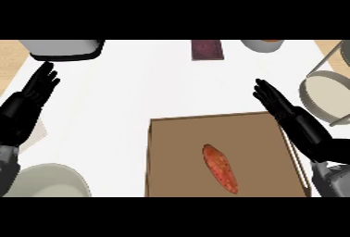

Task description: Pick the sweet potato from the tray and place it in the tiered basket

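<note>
untouched, the sweet potato (pixel 220 168) lies on the tray (pixel 178 152); each robot hand, left (pixel 35 90) and right (pixel 277 102), hangs spread.

The scene is seen from a single head view, aimed steeply down at the white counter (pixel 137 102). The brown tray (pixel 205 134) is caught near the lower edge, cut off at the bottom. The wire basket (pixel 327 92) is clipped by the right edge. Both forearms are brought in from below. No second view is given.
</note>
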